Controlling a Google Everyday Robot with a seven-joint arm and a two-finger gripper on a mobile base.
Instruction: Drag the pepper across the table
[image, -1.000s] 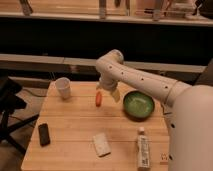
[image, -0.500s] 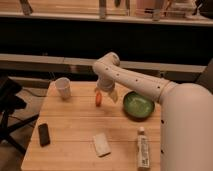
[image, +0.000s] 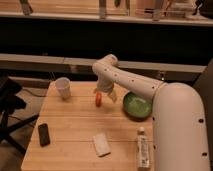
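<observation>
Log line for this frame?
task: drag pepper | gripper: at pepper | pepper: on table, far side | bowl: nearby, apart

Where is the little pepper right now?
In the camera view the pepper sits near the far edge of the table, between the white cup and the green bowl, with the gripper right at it.

White arm (image: 136, 86) reaches from the bulky body (image: 177, 125) at view's right, slanting up-left to a bent wrist. Below it the gripper (image: 105, 95) hangs, pointing down, near view centre.
</observation>
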